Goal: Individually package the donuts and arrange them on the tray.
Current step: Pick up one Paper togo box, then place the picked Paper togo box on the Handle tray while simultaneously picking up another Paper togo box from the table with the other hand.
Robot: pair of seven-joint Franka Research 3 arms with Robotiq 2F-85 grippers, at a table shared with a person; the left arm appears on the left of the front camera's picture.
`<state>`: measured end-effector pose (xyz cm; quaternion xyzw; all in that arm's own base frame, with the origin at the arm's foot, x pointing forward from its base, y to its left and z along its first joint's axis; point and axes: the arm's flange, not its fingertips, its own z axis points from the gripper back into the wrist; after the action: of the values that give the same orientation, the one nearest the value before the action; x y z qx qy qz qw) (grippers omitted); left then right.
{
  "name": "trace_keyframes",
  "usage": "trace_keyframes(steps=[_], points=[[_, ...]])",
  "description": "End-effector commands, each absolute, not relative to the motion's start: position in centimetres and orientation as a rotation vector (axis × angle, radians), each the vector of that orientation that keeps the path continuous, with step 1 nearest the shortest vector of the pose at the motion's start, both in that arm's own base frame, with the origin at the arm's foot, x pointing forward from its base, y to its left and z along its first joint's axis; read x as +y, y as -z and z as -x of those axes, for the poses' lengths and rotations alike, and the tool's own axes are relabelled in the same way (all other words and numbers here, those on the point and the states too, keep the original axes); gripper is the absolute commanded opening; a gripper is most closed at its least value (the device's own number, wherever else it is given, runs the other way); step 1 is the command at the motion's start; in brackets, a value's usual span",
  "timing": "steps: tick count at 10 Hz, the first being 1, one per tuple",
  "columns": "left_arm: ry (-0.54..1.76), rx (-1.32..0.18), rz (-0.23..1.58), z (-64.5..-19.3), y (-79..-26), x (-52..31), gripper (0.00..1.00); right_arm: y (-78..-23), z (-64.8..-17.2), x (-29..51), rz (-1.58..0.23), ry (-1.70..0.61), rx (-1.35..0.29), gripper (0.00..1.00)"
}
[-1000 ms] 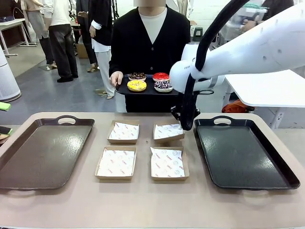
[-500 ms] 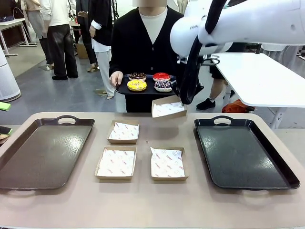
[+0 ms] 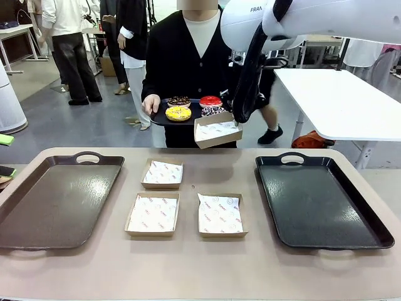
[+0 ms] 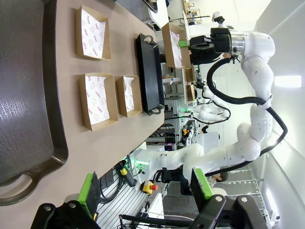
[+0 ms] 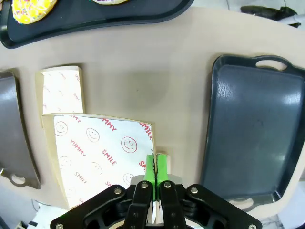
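I see right gripper [image 3: 237, 120] clenched on rim of paper-lined cardboard box [image 3: 217, 132], box clear of tabletop [image 3: 188, 266], beside donuts [image 3: 179, 113]. Left gripper [image 4: 144, 186] released, jaws wide.

White glossy right arm [image 3: 332, 22], black cable [image 3: 254, 56] looped along it; black right gripper [image 5: 156, 157], green pads [image 5: 150, 167]. The person [image 3: 188, 63] wears a black cardigan [image 3: 166, 63] and white top [image 3: 202, 31].

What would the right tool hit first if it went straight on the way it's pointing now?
The right tool, shut on a box, points down at bare tabletop beside the dark tray; likely that first, though depth is unclear.
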<state>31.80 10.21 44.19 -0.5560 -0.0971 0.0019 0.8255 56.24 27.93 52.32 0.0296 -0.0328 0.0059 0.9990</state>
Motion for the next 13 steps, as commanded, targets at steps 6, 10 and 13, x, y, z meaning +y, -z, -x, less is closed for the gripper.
trace_keyframes(steps=[6, 10, 13], points=[[-0.003, -0.217, 1.196, -31.71, -44.24, 10.29, 1.0, -51.83, -56.3, 27.74, -0.06, -0.008, -0.069, 0.0], [-0.003, -0.217, 1.196, -31.71, -44.24, 10.29, 1.0, -51.83, -56.3, 27.74, -0.06, -0.008, -0.069, 0.0], [-0.003, -0.217, 1.196, -31.71, -44.24, 10.29, 1.0, -51.83, -56.3, 27.74, -0.06, -0.008, -0.069, 0.0]])
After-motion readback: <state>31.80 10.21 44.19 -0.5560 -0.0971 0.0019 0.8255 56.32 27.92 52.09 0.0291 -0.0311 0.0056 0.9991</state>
